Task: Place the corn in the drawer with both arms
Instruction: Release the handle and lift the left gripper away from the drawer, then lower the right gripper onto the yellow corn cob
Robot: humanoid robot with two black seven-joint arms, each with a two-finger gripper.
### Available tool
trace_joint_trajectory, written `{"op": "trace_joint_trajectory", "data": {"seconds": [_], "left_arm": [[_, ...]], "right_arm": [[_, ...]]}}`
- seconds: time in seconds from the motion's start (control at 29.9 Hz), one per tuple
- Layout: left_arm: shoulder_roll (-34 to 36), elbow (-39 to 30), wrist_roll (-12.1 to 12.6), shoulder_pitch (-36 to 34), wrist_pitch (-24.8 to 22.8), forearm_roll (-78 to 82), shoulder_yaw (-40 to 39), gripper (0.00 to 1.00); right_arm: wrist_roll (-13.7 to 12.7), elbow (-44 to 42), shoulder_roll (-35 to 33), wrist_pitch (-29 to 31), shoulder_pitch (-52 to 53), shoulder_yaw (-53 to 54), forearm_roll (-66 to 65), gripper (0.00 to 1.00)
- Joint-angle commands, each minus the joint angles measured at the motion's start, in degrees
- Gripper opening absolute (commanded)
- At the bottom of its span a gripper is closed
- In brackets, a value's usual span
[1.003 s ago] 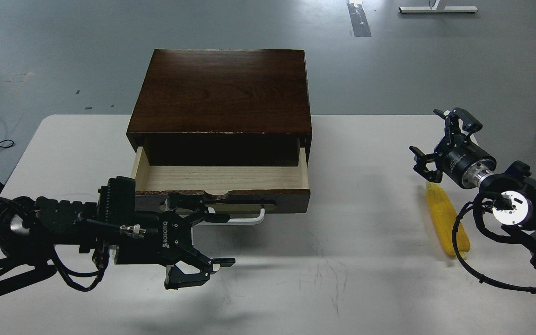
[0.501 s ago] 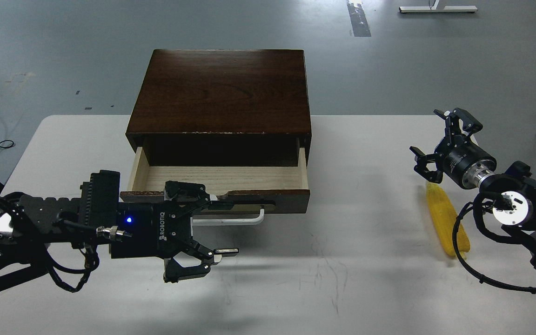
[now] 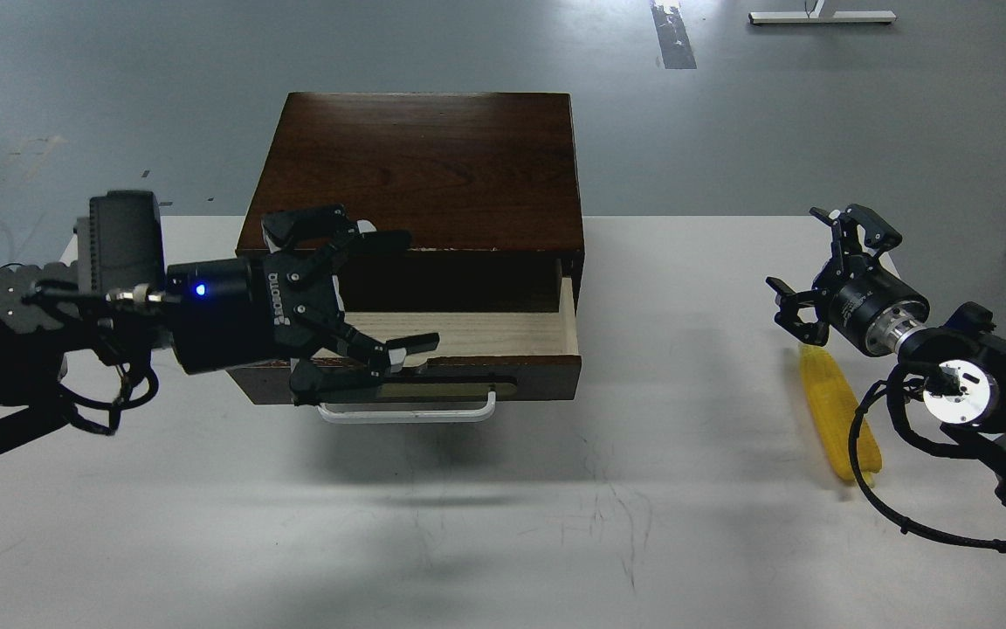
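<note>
White surface [image 3: 555,524] on a grey floor [image 3: 119,87]; dark wooden cabinet's drawer [image 3: 468,332] open at the far edge, yellow corn cob [image 3: 835,411] near the right edge. Left claw [image 3: 381,297] and right claw [image 3: 826,262] both spread, empty.

My left arm [image 3: 40,314] reaches in from the left, held level, its gripper [image 3: 368,297] pointing right with fingers spread wide apart. My right arm [image 3: 974,393] enters from the right edge, silver wrist joint showing, its gripper [image 3: 822,266] pointing left and far, fingers likewise spread and empty.
</note>
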Motion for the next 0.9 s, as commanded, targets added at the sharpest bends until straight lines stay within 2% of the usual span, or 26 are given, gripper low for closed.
{"op": "trace_joint_trajectory", "data": {"seconds": [0.0, 0.13, 0.2, 0.4, 0.53, 0.6, 0.67, 0.8, 0.87], "left_arm": [[-1.7, 6.6, 0.0, -0.6, -1.3, -31.5, -2.6, 0.98], [-4.7, 16.2, 0.0, -0.7, -2.0, -47.4, -2.7, 0.98], [-8.4, 26.3, 0.0, -0.1, -4.4, -55.6, -2.6, 0.98], [-16.0, 45.8, 0.0, 1.7, -7.8, -69.5, -2.6, 0.98], [-17.5, 50.5, 0.2, 3.1, -9.9, -74.3, -2.7, 0.98], [-17.5, 52.0, 6.0, 3.8, -12.7, -79.6, -2.8, 0.98], [-17.5, 52.8, 9.3, 4.1, -14.3, -83.6, -2.8, 0.98], [-17.6, 53.4, 10.7, 4.7, -15.3, -86.0, -2.8, 0.98], [-17.8, 53.4, 10.8, 5.2, -15.3, -86.3, -2.8, 0.98]], "right_arm": [[0.1, 0.5, -0.8, 0.1, 0.4, 0.1, -4.6, 1.0], [0.1, 1.9, -2.8, 0.2, 1.2, 0.1, -6.2, 1.0], [0.1, 4.3, -5.9, 0.2, 1.7, 0.1, -8.7, 1.0], [0.1, 6.9, -11.5, 1.6, 1.7, 0.0, -12.1, 1.0], [0.7, 7.5, -15.3, 2.2, 1.8, -0.1, -21.7, 1.0], [1.7, 9.1, -18.3, 2.2, 1.9, 0.0, -37.2, 1.0], [2.7, 11.9, -21.8, 2.1, 2.7, 0.1, -48.7, 1.0], [2.9, 18.2, -27.1, 1.8, 3.1, -0.1, -64.6, 1.0], [2.9, 21.6, -29.8, 1.5, 3.1, -0.1, -78.1, 1.0]]}}
